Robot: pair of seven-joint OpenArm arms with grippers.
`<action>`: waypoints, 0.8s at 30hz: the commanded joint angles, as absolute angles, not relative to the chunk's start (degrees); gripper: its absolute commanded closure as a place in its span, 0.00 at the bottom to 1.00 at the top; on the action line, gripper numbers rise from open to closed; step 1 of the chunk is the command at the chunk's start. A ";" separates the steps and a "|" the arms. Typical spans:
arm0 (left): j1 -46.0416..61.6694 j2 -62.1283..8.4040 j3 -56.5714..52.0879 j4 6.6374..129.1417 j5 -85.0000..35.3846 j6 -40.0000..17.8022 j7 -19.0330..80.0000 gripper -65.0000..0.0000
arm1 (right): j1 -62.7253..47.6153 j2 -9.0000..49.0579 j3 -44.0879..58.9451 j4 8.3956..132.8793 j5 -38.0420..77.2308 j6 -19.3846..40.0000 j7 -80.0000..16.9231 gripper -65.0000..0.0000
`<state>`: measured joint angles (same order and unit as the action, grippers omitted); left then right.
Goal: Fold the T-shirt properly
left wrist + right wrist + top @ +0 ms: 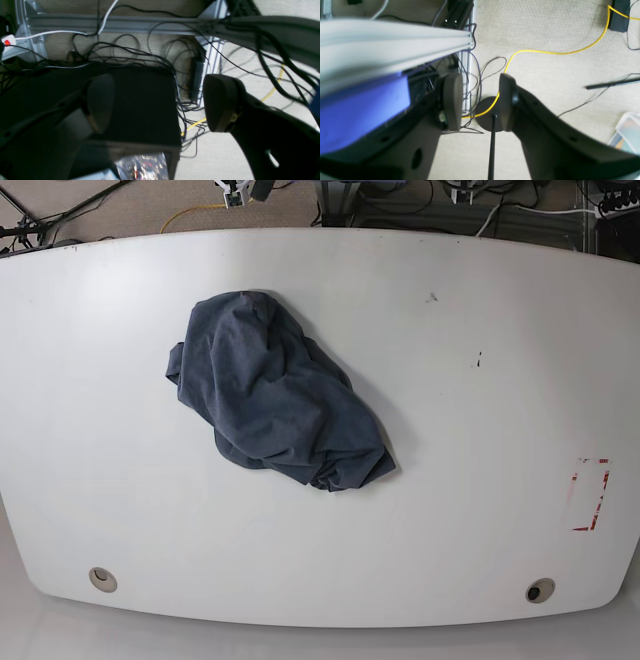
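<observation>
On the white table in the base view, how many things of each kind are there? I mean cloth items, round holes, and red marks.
T-shirt, crumpled in a heap: 1
Round holes near the table's front edge: 2 (one, the other)
Red rectangle mark: 1
Total: 4

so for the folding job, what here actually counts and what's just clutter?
Job:
- T-shirt, crumpled in a heap on the white table
- left claw and right claw, both open, empty, hanging over the floor

Clutter:
- red tape marks on the table
- yellow cable
- black cables
</observation>
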<state>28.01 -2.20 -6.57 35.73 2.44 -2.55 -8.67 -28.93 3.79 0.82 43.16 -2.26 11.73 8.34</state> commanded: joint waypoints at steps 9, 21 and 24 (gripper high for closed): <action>43.30 -2.51 -6.64 57.36 2.33 -2.42 -9.27 0.21 | -44.18 4.00 1.63 64.31 -1.98 11.91 9.19 0.65; 59.12 -4.62 -6.99 83.38 2.15 -2.42 -9.36 0.21 | -60.88 1.63 8.57 89.10 -1.98 12.44 9.19 0.65; 62.55 -4.62 -7.60 89.01 2.15 -2.33 -9.45 0.21 | -65.01 1.63 8.57 94.46 -1.98 12.35 9.19 0.65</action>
<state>60.10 -4.78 -7.16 85.56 2.31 -2.17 -8.69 -62.43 1.39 8.25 91.35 -2.26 12.45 8.49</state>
